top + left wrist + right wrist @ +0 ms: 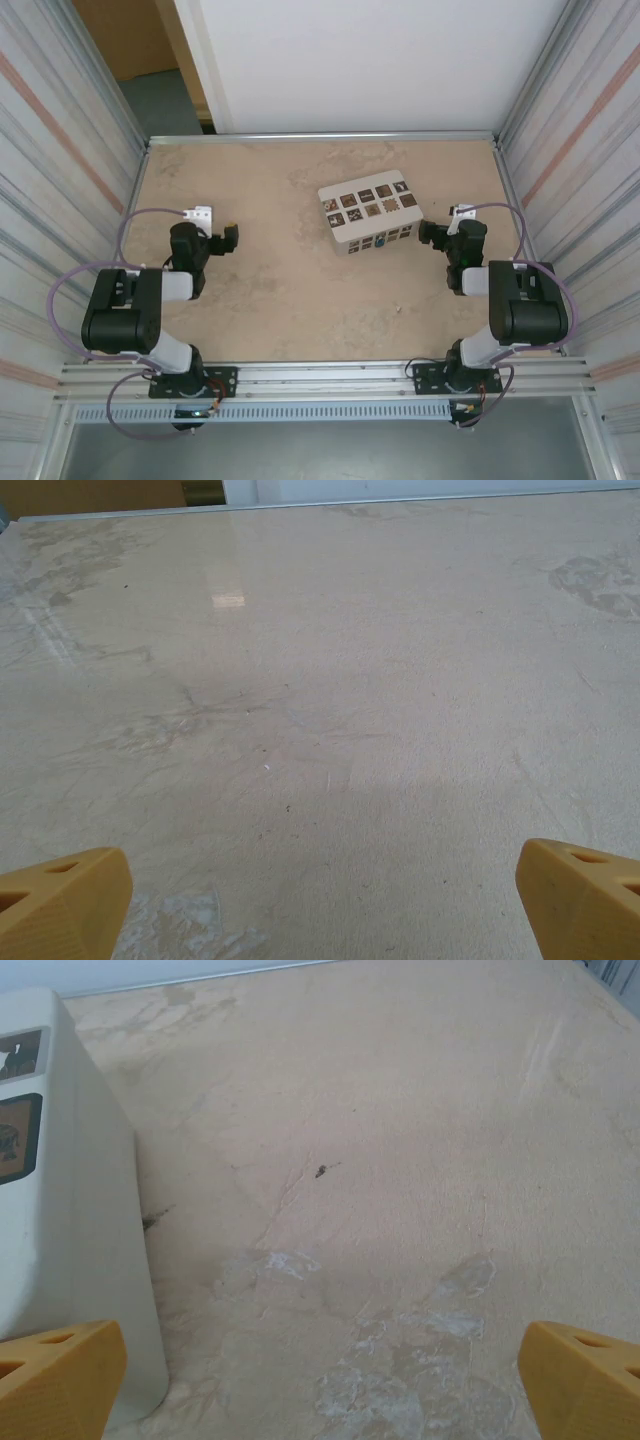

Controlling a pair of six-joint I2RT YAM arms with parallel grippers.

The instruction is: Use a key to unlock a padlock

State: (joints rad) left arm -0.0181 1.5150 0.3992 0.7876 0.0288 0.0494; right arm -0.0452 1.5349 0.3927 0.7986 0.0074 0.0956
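Observation:
A tiny blue padlock [381,241] sits against the near face of a white box with dark square tiles [369,214] at mid-table; its shackle is too small to make out. The key is out of view. My left gripper [231,238] rests low at the left, far from the box. In the left wrist view it [320,910] is open, with yellow fingertips [60,900] wide apart over bare table. My right gripper [428,232] lies just right of the box. In the right wrist view it [320,1390] is open and empty, and the box's white side [70,1210] stands next to its left fingertip [55,1375].
Ribbed metal walls [60,150] close in the table on the left and right. A white panel [370,60] stands behind it, and an aluminium rail [320,378] runs along the near edge. The tan tabletop [290,290] has scuffed patches [420,1360].

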